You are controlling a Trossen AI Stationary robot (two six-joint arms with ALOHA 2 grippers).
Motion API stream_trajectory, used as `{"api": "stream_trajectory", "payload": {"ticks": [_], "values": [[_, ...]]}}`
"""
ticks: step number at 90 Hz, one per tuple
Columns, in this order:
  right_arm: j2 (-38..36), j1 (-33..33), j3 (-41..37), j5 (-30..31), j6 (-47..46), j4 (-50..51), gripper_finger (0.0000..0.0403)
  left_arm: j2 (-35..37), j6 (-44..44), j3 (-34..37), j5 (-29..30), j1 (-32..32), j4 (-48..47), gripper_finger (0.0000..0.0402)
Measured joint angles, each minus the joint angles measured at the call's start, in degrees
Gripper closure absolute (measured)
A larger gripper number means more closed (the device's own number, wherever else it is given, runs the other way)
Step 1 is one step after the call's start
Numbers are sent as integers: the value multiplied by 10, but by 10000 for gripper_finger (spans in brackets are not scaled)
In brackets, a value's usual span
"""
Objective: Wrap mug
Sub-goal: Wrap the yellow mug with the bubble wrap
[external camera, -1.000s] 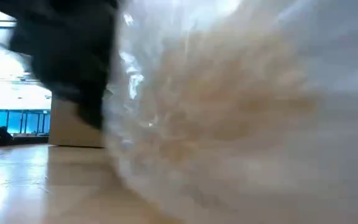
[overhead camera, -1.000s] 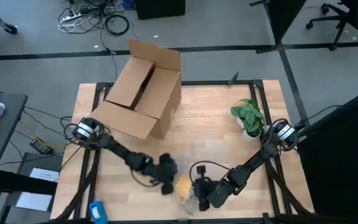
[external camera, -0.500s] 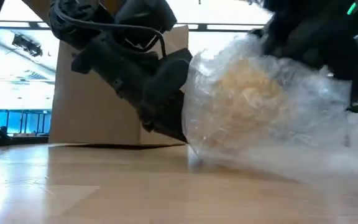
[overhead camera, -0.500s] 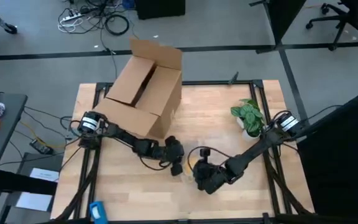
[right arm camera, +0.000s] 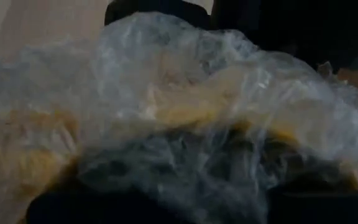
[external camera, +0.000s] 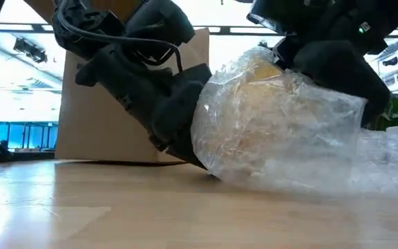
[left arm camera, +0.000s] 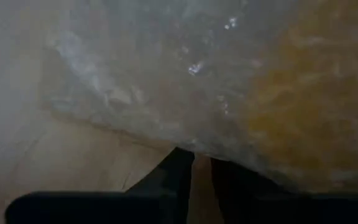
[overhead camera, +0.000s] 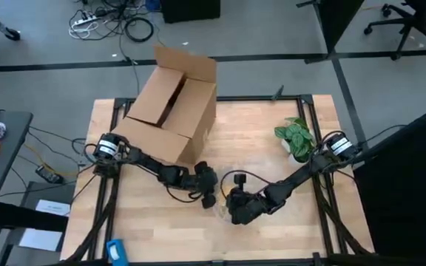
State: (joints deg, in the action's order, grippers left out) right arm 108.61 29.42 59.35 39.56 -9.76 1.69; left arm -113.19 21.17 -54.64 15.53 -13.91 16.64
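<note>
The yellow-orange mug (external camera: 268, 86) lies inside a crinkly clear plastic sheet (external camera: 289, 149), a bundle resting on the wooden table (external camera: 81, 207) near its middle (overhead camera: 221, 202). My left gripper (left arm camera: 201, 163) comes at the bundle's lower left side (external camera: 197, 153), fingers nearly together. My right gripper (overhead camera: 234, 210) bears on the bundle's top right (external camera: 302, 62). In the right wrist view the plastic (right arm camera: 185, 99) fills the picture, and the mug's yellow (right arm camera: 17, 149) shows through it. My left gripper has the plastic sheet's lower edge (left arm camera: 191, 146) at its fingertips, slanting down from the table's left. The plastic covers the tips, so the hold itself is hidden. The bundle rests on the table. My right gripper sits on the bundle's upper right side (external camera: 292, 72), coming from the table's right and above. Plastic drapes over its fingers, so which layers it has cannot be seen.
An open cardboard box (overhead camera: 172, 103) stands at the far left, behind the left arm (external camera: 81, 104). A small potted plant (overhead camera: 296, 140) stands at the right. Bare wood lies toward the near edge (overhead camera: 161, 236).
Both grippers have gone toward the table's far edge with the wrapped bundle between them. The bundle has slid away from the near edge, then settled on the table, the plastic gathered closer round the mug. The right gripper has closed in on the left.
</note>
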Motion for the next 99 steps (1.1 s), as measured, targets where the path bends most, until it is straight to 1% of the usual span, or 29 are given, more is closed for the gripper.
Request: {"api": "stream_trajectory", "payload": {"ticks": [9,23,35,43,56,72,85,99], "values": [[-16,10,0,-18,-26,19,390,0,-2,-2,-1,0,1,354],[-41,22,-1,-42,-64,48,345,-1,-10,-4,-3,-1,4,353],[-45,36,-1,-37,-105,81,300,-1,-13,-4,-5,-1,3,353],[-46,50,-1,-33,-126,112,282,-1,-14,-4,-5,-1,1,353],[-56,80,-1,-37,-159,142,273,-1,-15,-4,-5,-1,0,353],[-71,112,-1,-45,-168,161,272,-1,-14,-3,-7,0,4,353],[-74,129,-1,-48,-221,197,265,-1,-13,-2,-8,1,6,353],[-74,146,-1,-55,-276,234,246,-2,-11,-2,-8,1,7,353]]}}
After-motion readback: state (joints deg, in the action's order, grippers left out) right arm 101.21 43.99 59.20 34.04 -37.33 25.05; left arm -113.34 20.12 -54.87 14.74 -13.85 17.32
